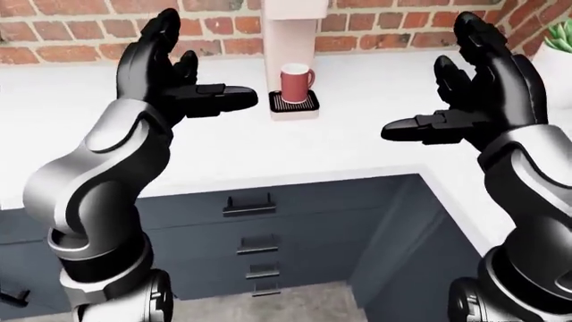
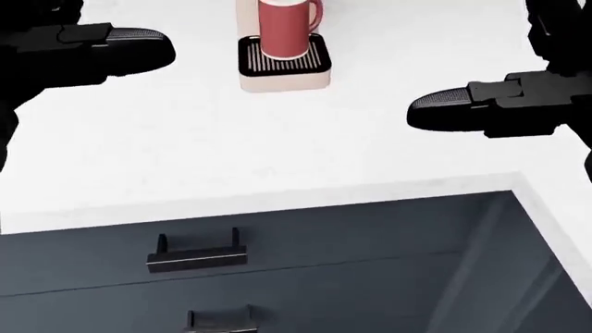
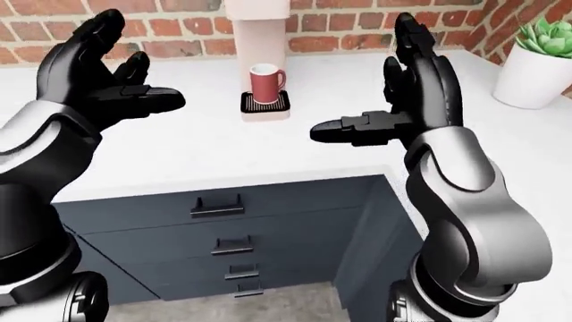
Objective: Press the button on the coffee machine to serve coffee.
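Note:
The coffee machine (image 1: 293, 19) is a pale column against the brick wall; its top is cut off at the upper edge of both eye views, and no button shows. A red mug (image 1: 295, 82) stands on its black drip tray (image 2: 284, 66). My left hand (image 1: 192, 74) is raised to the left of the machine, fingers spread and open, holding nothing. My right hand (image 1: 435, 84) is held up on the right, also open and empty. Both hands hover over the white counter (image 2: 277, 146), short of the machine, with the mug between them in the views.
Dark blue drawers (image 1: 268, 231) with black handles (image 2: 196, 258) run under the counter. The counter turns a corner on the right. A potted plant (image 3: 536, 64) in a white pot stands at the right by the brick wall (image 3: 340, 27).

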Available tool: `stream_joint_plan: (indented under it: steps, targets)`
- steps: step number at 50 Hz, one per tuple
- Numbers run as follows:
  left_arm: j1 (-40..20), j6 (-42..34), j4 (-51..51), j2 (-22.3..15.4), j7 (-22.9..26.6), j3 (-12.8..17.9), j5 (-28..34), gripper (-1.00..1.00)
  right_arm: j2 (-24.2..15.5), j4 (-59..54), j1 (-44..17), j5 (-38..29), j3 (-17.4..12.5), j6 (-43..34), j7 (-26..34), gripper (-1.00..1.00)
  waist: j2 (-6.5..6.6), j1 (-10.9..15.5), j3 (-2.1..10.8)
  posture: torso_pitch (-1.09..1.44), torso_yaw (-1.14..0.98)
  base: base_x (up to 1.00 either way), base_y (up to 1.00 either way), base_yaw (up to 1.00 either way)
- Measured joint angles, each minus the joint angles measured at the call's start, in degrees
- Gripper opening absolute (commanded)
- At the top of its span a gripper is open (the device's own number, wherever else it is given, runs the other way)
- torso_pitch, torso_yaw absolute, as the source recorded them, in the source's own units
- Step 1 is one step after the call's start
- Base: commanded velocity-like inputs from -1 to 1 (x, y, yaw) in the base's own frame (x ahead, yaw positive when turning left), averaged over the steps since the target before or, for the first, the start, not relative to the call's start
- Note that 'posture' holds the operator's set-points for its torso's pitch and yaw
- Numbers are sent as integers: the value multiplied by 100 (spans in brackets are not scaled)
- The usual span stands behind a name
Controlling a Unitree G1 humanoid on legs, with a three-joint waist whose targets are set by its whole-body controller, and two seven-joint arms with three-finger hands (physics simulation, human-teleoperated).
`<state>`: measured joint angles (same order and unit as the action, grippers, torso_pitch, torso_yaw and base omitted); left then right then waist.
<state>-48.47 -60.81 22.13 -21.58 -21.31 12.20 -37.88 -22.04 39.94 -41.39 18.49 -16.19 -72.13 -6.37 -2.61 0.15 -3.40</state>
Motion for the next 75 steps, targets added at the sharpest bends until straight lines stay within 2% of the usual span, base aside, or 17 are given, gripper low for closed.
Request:
stream_joint_plan:
  steps: [5,9,10,14,17,20,22,27,31,37,40,46,50,55,59,67,75]
  targets:
    - [-72,52,109,-23,-14,90,43,100,-19,123,-98,17,-9,80,16,100,250,-39,53,0,0,31,0,0]
    - [-83,144,94,-37,31,99,89,100,1,93,-125,7,-8,120,3,100,619,-73,125,0,0,20,0,0]
    - [-37,164,66,-43,39,123,109,100,53,81,-96,14,26,129,4,100,590,-20,132,0,0,0,0,0]
    - [39,88,-30,-23,5,154,202,100,89,-4,0,82,127,97,46,100,576,-17,-137,0,0,0,0,0]
    - [-14,44,-32,-12,14,120,203,100,77,-62,-24,81,86,99,36,100,380,-43,-181,0,0,0,0,0]
    - [-58,85,21,-21,45,123,198,100,25,14,-84,67,28,176,8,100,62,-3,-92,0,0,3,0,0]
    - [35,77,0,62,48,75,199,100,17,13,-17,55,-2,182,-14,100,227,-54,-58,0,0,12,0,0]
    - [-34,-24,67,58,75,15,137,100,1,20,-51,37,-25,99,-52,100,221,-35,134,0,0,12,0,0]
    - [-83,192,195,10,99,109,217,100,-14,147,-162,79,-41,223,-59,100,475,-103,77,0,0,0,0,0]
    - [84,71,-51,53,101,99,332,100,47,-41,-40,143,83,142,-62,100,177,7,-25,0,0,0,0,0]
    - [81,27,-53,87,121,62,341,100,22,-9,-55,145,48,124,-79,100,163,21,-23,0,0,2,-3,0]
    - [55,63,22,62,138,135,383,100,17,34,-38,147,146,294,-29,100,237,89,183,0,0,9,-9,0]
    - [-73,150,156,80,148,112,381,100,-21,38,-47,114,29,391,-17,100,62,72,191,0,0,4,-2,0]
    - [18,63,86,163,210,-53,300,100,-10,-31,-23,42,-71,255,-120,100,227,16,-15,0,0,0,0,0]
    - [18,-24,-11,153,200,-14,342,100,18,-54,-20,91,8,189,-106,100,404,13,-19,0,0,0,0,0]
    - [10,73,72,167,201,56,426,100,-8,19,-59,140,-1,246,-91,100,266,-14,47,0,0,0,0,0]
    - [24,100,66,213,241,38,443,100,-7,5,-32,157,19,231,-115,100,271,-23,63,0,0,0,0,0]
